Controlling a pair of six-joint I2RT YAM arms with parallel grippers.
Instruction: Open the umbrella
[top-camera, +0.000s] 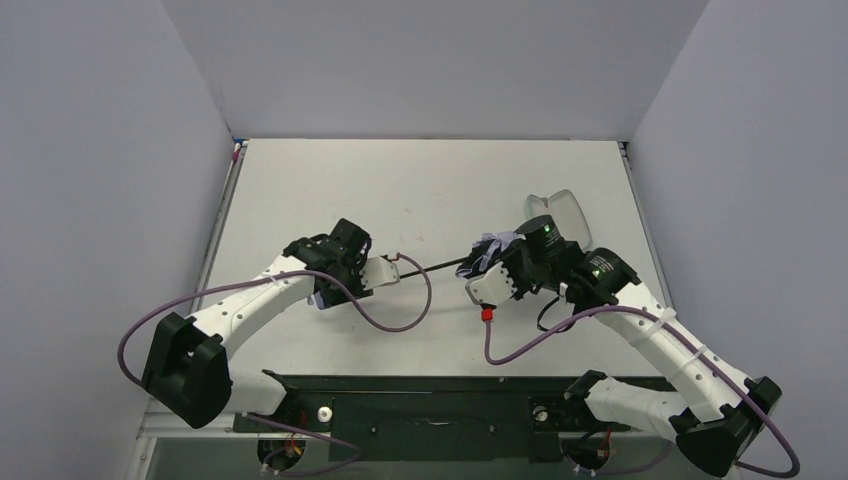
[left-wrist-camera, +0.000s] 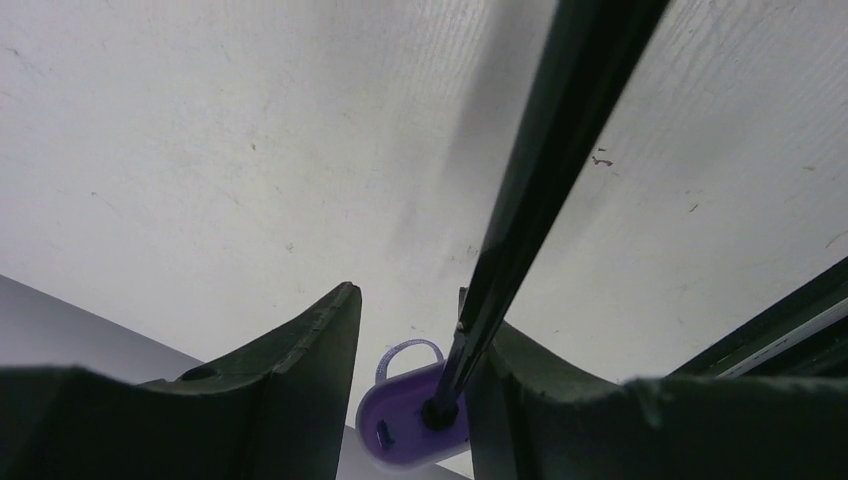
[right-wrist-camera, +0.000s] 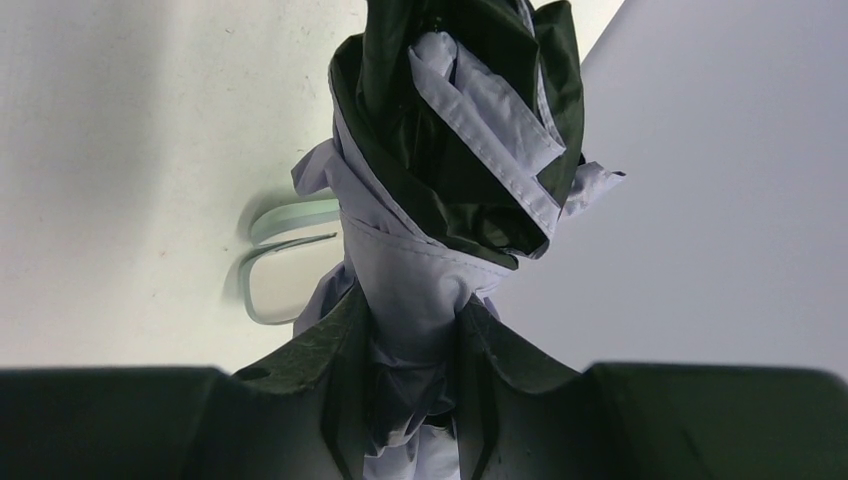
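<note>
The umbrella is stretched between my two grippers above the table, canopy still folded. Its thin black shaft (top-camera: 432, 268) runs from the left gripper (top-camera: 385, 270) to the right gripper (top-camera: 497, 262). In the left wrist view the lavender knob handle (left-wrist-camera: 400, 425) sits between the fingers (left-wrist-camera: 300, 380) of the left gripper (left-wrist-camera: 405, 300), and the shaft (left-wrist-camera: 545, 170) rises along the right finger. The right gripper (right-wrist-camera: 412, 305) is shut on the bunched lavender and black canopy (right-wrist-camera: 450, 130), which also shows in the top view (top-camera: 495, 243).
A pale green oblong case (top-camera: 560, 210) lies on the white table (top-camera: 420, 190) just behind the right gripper; it also shows in the right wrist view (right-wrist-camera: 285, 270). Grey walls enclose the table on three sides. Purple cables loop near both arms.
</note>
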